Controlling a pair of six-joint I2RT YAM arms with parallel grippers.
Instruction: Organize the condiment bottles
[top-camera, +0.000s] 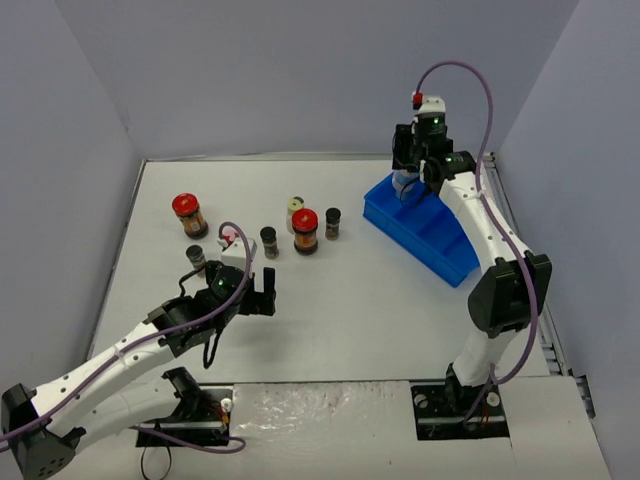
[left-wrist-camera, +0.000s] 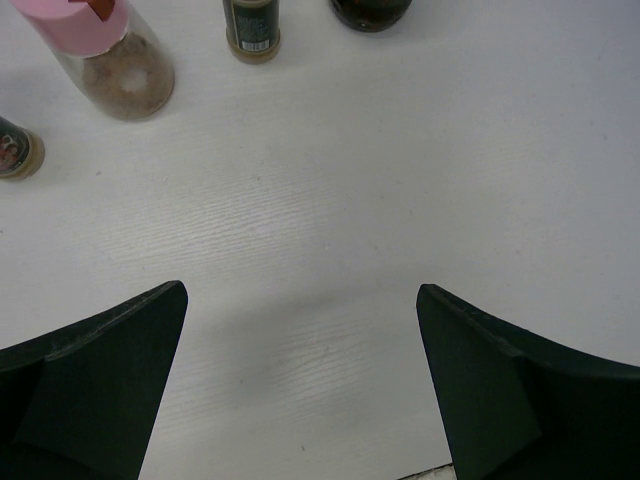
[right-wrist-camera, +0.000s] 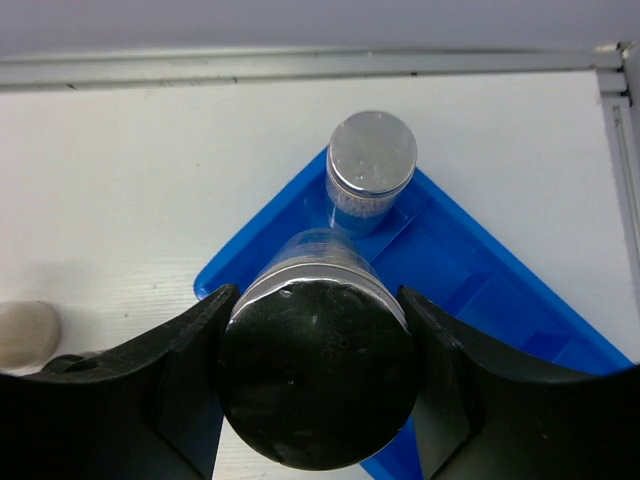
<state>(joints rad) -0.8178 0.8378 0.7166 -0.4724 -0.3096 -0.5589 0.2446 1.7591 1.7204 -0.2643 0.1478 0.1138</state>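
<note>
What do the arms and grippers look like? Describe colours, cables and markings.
The left arm and right arm have white links with black joints. A purple cable loops along each. A green light glows at each wrist; the right also carries a small red knob. The fingers are matte black and wedge-shaped. No markings are legible.

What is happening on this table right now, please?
The right gripper is closed on a tall bottle at the far end of the blue tray, beside a silver-capped bottle already standing in it. Whether the held one rests on the tray is unclear. The left gripper hovers open over the table near the pink-lidded jar, holding nothing. Six other jars stand on the table, outside the tray.
</note>
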